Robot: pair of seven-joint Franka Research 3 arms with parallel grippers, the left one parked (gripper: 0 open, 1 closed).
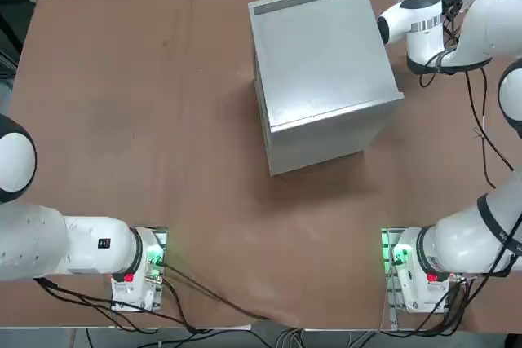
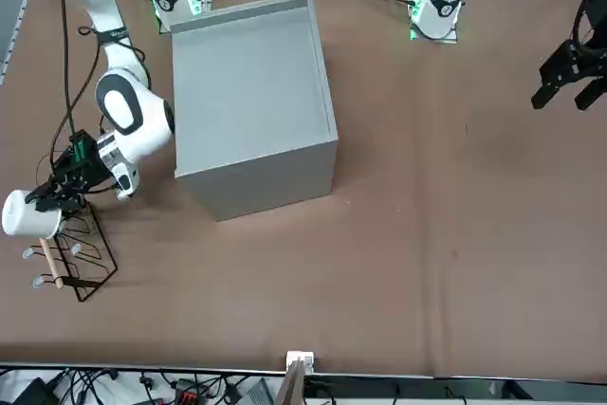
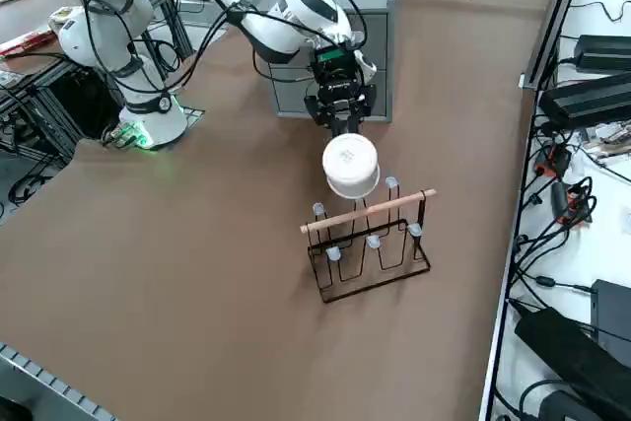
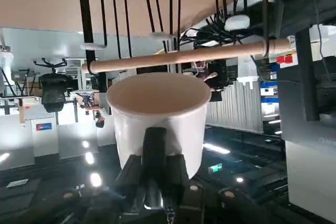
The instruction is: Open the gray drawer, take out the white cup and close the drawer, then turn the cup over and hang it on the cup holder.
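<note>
A robotics lab is showing itself here: a brown-covered worktop (image 1: 163,120) is carrying bolted-down arm bases glowing green (image 1: 397,254), while cables and power supplies (image 3: 582,76) are trailing along its three o'clock edge.

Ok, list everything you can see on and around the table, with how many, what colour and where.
gray box cabinet: one, matte gray, mid table toward the far edge, drawer closed.
white cup: one, white, held in the air just above the cup holder, bottom facing up in the right side view.
cup holder: one, dark wire with light wooden bar and white-tipped pegs, on the table beyond the cabinet's right side.
table: one, brown surface.
cables: several, black, off the table's edge in the right side view.
right gripper: one, black, shut on the cup, above the holder.
</note>
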